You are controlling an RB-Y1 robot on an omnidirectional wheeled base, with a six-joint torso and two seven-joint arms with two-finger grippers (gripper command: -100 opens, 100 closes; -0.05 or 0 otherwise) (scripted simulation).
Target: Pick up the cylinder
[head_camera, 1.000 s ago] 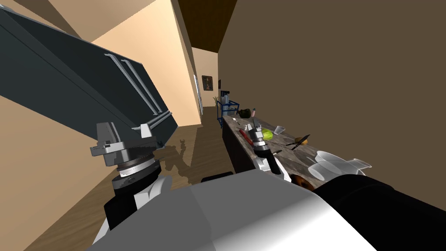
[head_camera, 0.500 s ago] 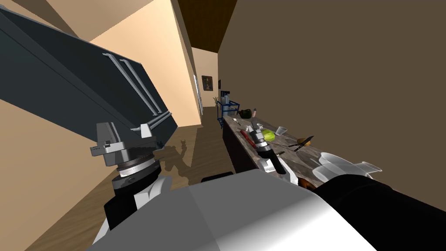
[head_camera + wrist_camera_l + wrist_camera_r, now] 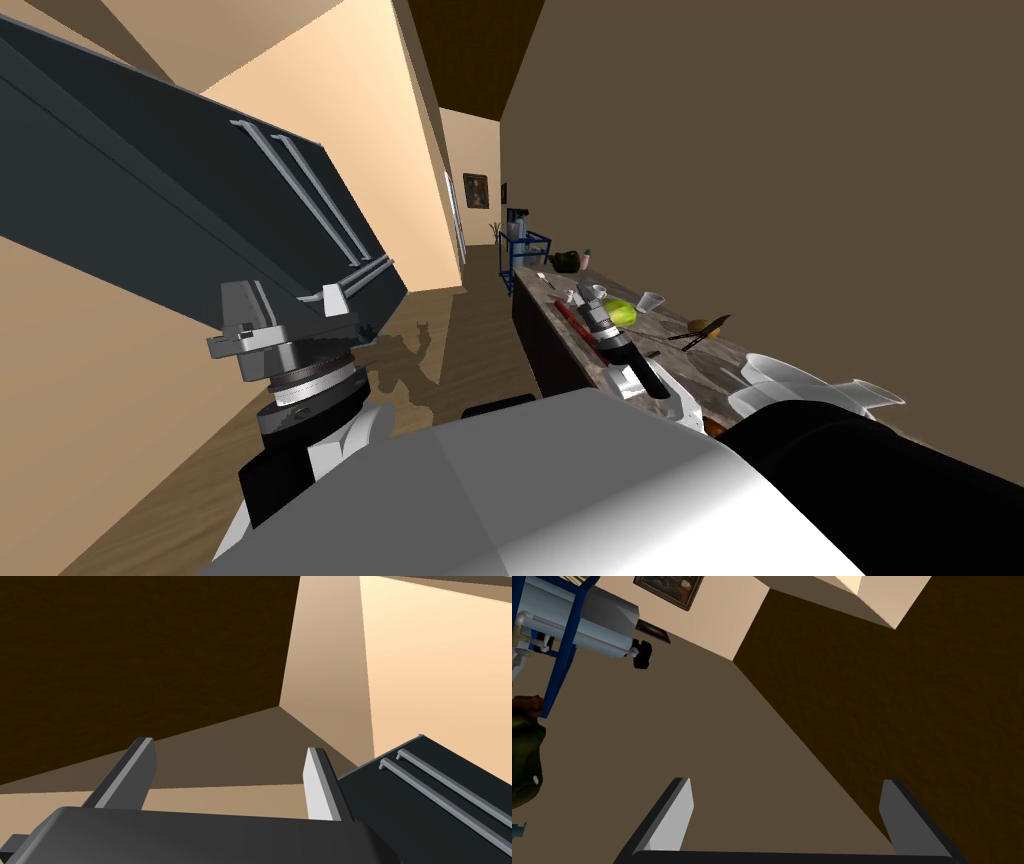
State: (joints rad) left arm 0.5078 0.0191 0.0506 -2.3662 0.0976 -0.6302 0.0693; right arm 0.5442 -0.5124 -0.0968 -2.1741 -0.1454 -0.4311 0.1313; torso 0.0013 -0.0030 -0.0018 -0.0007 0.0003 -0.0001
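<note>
The grey marbled surface (image 3: 700, 368) is crowded around the right claw (image 3: 583, 292), whose fingers are spread. A red elongated object (image 3: 566, 312), a yellow-green rounded object (image 3: 621, 312), a clear cup (image 3: 651, 300) and dark tongs (image 3: 703, 333) are set near it. Open room is offered by the wooden floor aisle (image 3: 470, 330) alongside. A dark cabinet with grey bar handles (image 3: 200, 220) is found just beside the left claw (image 3: 290, 298).

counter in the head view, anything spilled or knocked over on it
Nothing plainly stands out. The counter is crowded: a red stick, a yellow-green lump, a clear cup and dark tongs lie about, none visibly spilled or broken. The slant is the camera's. The right tool hangs open above it.
</note>
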